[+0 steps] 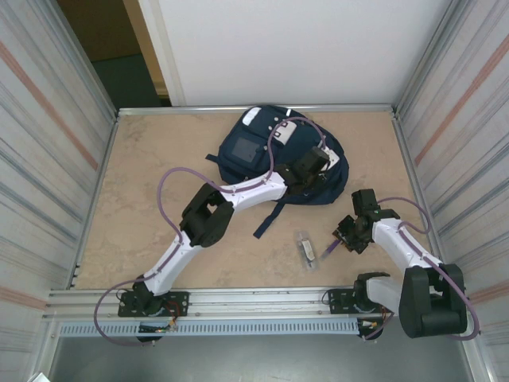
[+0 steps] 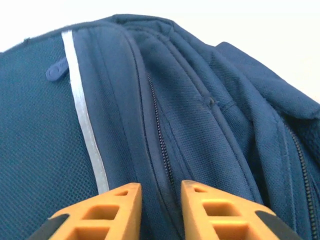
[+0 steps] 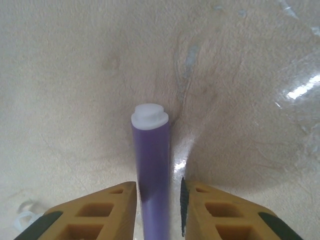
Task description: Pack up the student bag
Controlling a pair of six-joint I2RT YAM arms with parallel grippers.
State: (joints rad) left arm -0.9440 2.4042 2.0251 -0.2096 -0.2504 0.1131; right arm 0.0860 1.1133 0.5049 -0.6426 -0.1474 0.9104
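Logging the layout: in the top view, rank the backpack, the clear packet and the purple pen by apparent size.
1. student bag, by far largest.
2. clear packet.
3. purple pen, partly hidden at the right gripper, so its place against the packet is unsure.

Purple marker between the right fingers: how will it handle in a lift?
The purple marker has a smooth round barrel, so it probably rolls if released on the table and may slide in the right gripper. It looks rigid and slim, likely light, and shouldn't sag.
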